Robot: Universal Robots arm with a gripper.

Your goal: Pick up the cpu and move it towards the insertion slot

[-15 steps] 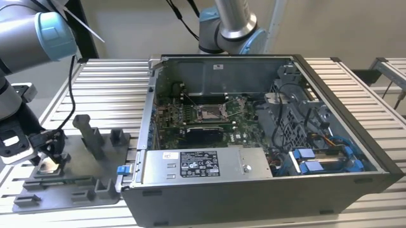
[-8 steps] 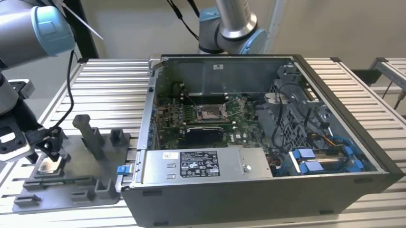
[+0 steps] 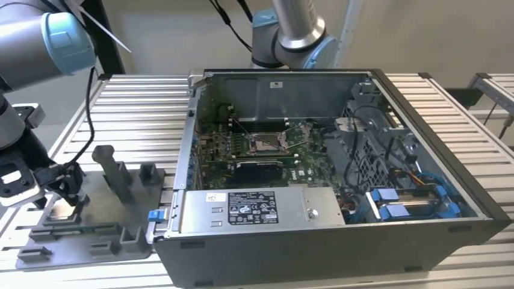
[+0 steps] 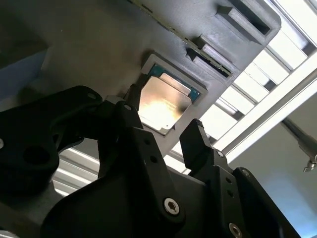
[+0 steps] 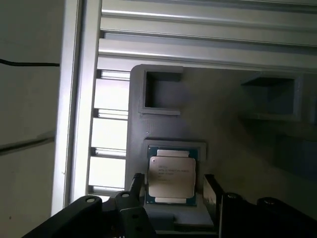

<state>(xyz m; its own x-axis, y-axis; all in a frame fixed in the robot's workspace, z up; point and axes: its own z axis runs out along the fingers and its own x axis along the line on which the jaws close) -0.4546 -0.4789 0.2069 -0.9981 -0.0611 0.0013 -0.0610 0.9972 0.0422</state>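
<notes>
Hand [image 5: 173,182] low over grey tray [image 5: 223,124], released, fingers [image 5: 137,181] spread. Cpu [image 5: 172,177] lies flat in square tray recess, silver top up, directly between the two fingers in both wrist views [image 4: 163,105]; one finger flanks each opposite edge, contact not discernible. In exterior view, hand [image 3: 68,192] at tray [image 3: 112,238] on counter [image 3: 136,102], toward exterior view's left. Slot [image 3: 265,142] on green board inside open case [image 3: 321,256], well apart from hand.
</notes>
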